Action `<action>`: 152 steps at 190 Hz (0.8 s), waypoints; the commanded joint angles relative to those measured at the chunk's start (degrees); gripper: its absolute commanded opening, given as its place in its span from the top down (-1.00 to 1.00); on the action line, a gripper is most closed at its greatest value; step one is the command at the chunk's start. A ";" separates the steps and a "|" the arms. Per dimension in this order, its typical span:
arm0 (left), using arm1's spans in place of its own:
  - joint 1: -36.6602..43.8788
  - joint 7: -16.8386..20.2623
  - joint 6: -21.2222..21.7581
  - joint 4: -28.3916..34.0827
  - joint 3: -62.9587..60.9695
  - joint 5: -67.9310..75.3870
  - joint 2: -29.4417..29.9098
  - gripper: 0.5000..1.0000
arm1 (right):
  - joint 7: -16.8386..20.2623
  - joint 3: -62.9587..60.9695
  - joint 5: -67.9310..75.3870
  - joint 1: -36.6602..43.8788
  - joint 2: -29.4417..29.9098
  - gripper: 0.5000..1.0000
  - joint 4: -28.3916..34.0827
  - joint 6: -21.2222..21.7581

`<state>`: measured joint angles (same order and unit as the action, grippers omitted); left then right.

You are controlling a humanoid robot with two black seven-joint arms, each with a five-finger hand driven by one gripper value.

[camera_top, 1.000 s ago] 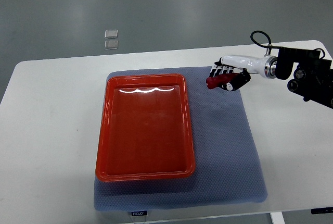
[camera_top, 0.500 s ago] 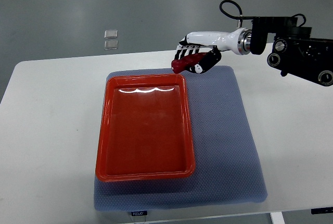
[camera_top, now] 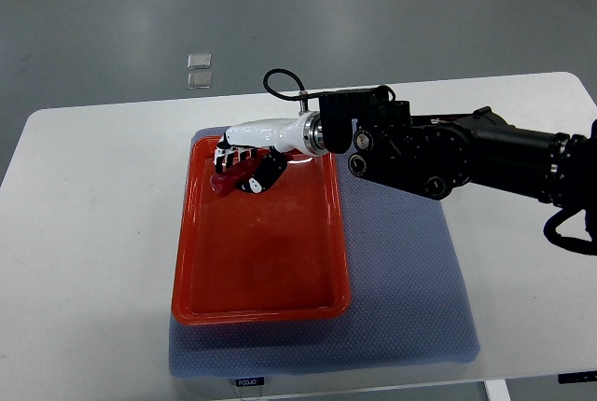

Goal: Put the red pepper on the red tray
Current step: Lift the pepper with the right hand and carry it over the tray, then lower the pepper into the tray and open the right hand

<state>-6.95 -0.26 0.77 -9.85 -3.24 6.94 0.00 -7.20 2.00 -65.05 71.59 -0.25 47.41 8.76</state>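
The right hand, white with black fingers, is curled around the glossy red pepper, whose tip pokes out toward the hand's left. Both hang over the far end of the shallow red plastic tray on the white tabletop.

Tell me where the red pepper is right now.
In the top view the red pepper is held in the right hand, over the far left corner of the red tray, which sits on the grey mat.
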 commanded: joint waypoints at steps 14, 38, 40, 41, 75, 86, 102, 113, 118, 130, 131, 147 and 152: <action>0.00 0.00 0.02 0.09 -0.01 0.00 0.00 -1.00 | -0.01 0.11 -0.35 -2.51 0.25 1.00 -1.61 -0.84; 0.00 0.00 0.02 0.09 -0.01 0.00 0.00 -1.00 | -0.10 0.11 -0.43 -3.91 0.25 1.00 -1.88 -1.99; 0.00 0.00 0.02 0.09 -0.01 0.00 0.00 -1.00 | -0.10 0.11 -0.43 -4.00 0.25 1.00 -1.88 -1.99; 0.00 0.00 0.02 0.09 -0.01 0.00 0.00 -1.00 | -0.10 0.11 -0.43 -4.00 0.25 1.00 -1.88 -1.99; 0.00 0.00 0.02 0.18 -0.01 0.00 0.00 -1.00 | -0.18 0.11 -0.43 -5.41 0.25 0.89 -2.05 -3.57; 0.00 0.00 0.02 0.27 -0.01 0.00 0.00 -1.00 | -0.18 0.11 -0.35 -5.76 0.25 0.81 -2.05 -4.10; 0.00 0.00 0.02 0.27 -0.01 0.00 0.00 -1.00 | -0.18 0.11 -0.35 -6.02 0.25 0.67 -2.14 -4.10; 0.00 0.00 0.02 0.27 -0.01 0.00 0.00 -1.00 | -0.27 0.11 -0.35 -6.02 0.25 0.61 -2.14 -4.10; 0.00 0.00 0.02 0.36 -0.01 0.00 0.00 -1.00 | -0.36 0.11 -0.17 -6.29 0.25 0.42 -2.14 -4.10; 0.00 0.00 0.02 0.36 -0.01 0.00 0.00 -1.00 | -0.45 0.02 -0.17 -6.73 0.25 0.27 -2.14 -4.19; 0.00 0.00 0.02 0.36 -0.01 0.00 0.00 -1.00 | -0.45 0.02 -0.17 -6.73 0.25 0.27 -2.14 -4.19; 0.00 0.09 0.02 0.36 -0.01 0.00 0.00 -1.00 | -0.45 0.02 0.01 -6.90 0.25 0.16 -2.14 -4.19; 0.00 0.00 0.02 0.36 -0.01 0.00 0.00 -1.00 | -0.45 0.02 0.01 -6.99 0.25 0.12 -2.14 -4.19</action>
<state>-6.95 -0.26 0.80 -9.50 -3.25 6.94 0.00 -7.63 2.09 -65.18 64.86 0.00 45.26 4.61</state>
